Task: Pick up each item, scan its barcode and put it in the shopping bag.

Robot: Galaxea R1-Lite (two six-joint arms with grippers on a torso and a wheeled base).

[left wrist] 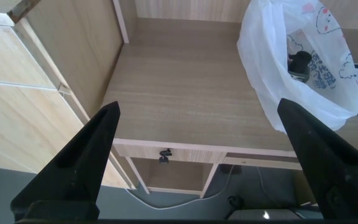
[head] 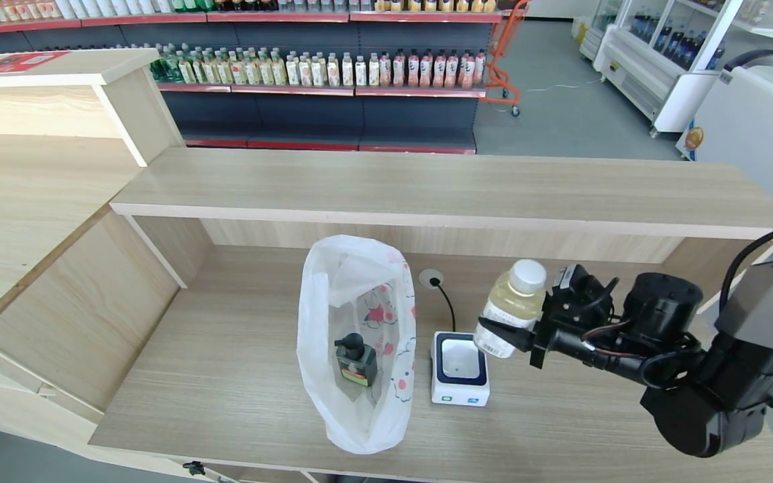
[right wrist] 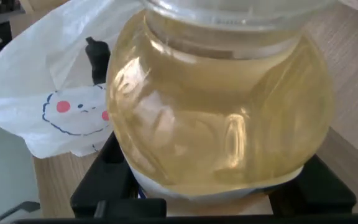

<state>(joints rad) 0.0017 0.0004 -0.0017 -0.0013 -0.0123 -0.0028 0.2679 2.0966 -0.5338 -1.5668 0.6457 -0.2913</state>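
Right hand [head: 504, 329] clamped on bottle [head: 514, 298] over scanner [head: 459, 382] | left hand [left wrist: 199, 109] spread wide apart, empty

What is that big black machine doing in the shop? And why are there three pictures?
It is a robot with two arms. The big picture comes from a camera on its head. The two small ones come from cameras on its wrists. Its right hand holds a bottle of yellowish liquid close over the white scanner on the wooden counter. Beside the scanner sits a white shopping bag with a black pump bottle inside. The left hand is open and empty, out by the counter's front edge.
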